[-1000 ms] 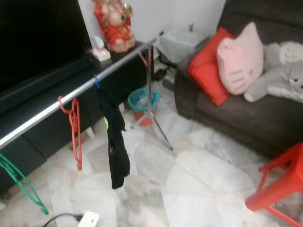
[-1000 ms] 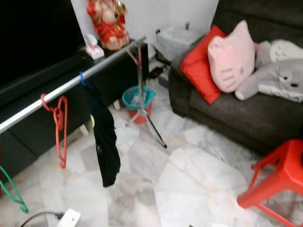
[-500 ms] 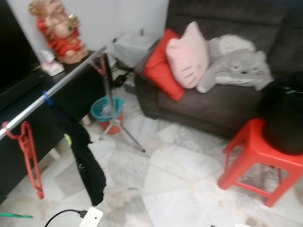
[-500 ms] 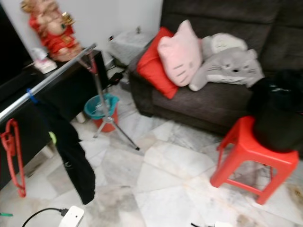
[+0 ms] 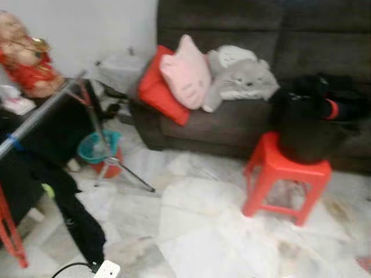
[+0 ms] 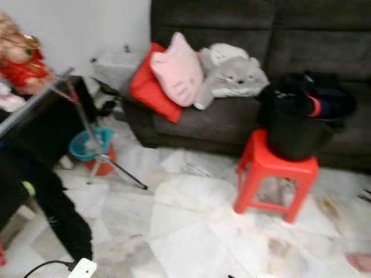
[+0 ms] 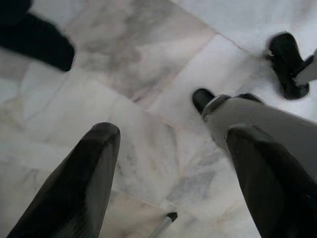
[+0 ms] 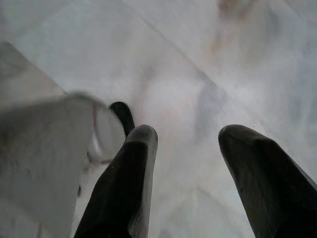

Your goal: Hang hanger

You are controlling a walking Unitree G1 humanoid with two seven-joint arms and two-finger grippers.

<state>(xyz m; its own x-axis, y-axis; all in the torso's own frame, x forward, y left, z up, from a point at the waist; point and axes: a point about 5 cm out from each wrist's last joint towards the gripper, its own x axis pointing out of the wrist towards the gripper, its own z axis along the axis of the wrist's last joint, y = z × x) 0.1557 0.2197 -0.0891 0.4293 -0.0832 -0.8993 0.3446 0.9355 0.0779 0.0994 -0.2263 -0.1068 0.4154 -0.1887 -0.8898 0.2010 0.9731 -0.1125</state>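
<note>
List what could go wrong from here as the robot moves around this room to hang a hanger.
The rack's tripod legs splay across the tiles, so a bump might tip it. Both grippers, left and right, are open and hold no hanger.

Pale marble floor [image 5: 197, 231] fills the lower frame. On it, right of centre, stands a red stool [image 5: 284, 179]; at left, the rail's tripod stand [image 5: 113, 165] and a teal bucket [image 5: 98, 152]; a white part of the robot shows at the bottom left.
</note>
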